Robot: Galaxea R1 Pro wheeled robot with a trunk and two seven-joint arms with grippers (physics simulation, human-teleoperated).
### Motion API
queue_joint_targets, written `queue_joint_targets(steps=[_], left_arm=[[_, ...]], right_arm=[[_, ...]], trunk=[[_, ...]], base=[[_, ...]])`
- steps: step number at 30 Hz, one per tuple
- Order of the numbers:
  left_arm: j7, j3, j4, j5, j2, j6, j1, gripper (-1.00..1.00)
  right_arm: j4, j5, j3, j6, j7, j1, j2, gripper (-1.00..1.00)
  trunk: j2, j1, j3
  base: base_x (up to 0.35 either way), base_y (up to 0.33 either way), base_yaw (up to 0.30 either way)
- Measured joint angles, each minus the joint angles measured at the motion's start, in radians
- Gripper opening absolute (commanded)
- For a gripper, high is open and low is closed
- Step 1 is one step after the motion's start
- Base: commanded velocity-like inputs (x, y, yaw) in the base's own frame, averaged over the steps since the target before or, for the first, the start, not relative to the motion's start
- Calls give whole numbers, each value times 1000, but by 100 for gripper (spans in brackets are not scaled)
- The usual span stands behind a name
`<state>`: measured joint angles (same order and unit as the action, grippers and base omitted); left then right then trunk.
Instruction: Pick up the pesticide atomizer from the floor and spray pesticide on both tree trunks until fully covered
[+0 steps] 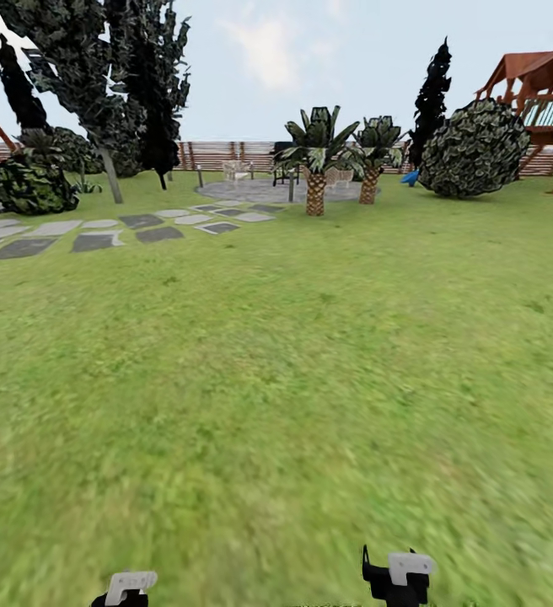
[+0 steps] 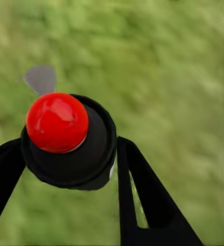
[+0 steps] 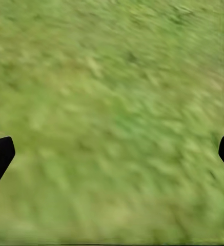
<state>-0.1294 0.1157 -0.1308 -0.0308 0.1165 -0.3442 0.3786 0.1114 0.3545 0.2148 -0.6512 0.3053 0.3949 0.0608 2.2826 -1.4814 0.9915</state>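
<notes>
The pesticide atomizer, a black round body with a glossy red cap, sits between the two black fingers of my left gripper, which is shut on it above blurred grass. My right gripper is open, its fingertips wide apart over bare lawn with nothing between them. Both wrists show at the bottom edge of the head view, the left and the right. Far off at the left, one leaning tree has a pale grey trunk under a blocky crown. I cannot pick out a second such tree. No pesticide cloud is in the air.
Wide green lawn stretches ahead. Grey stepping stones lead to a round paved patio with two short palms. Round bushes and a wooden playset stand at the right, with a slatted fence behind.
</notes>
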Motion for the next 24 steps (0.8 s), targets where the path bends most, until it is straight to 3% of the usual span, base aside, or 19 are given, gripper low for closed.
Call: queue_joint_targets(steps=[24], left_arm=[[0, 0, 0, 0, 0, 0, 0, -100]], right_arm=[[-1, 0, 0, 0, -1, 0, 0, 100]], trunk=[[0, 0, 22]], base=[[0, 0, -258]])
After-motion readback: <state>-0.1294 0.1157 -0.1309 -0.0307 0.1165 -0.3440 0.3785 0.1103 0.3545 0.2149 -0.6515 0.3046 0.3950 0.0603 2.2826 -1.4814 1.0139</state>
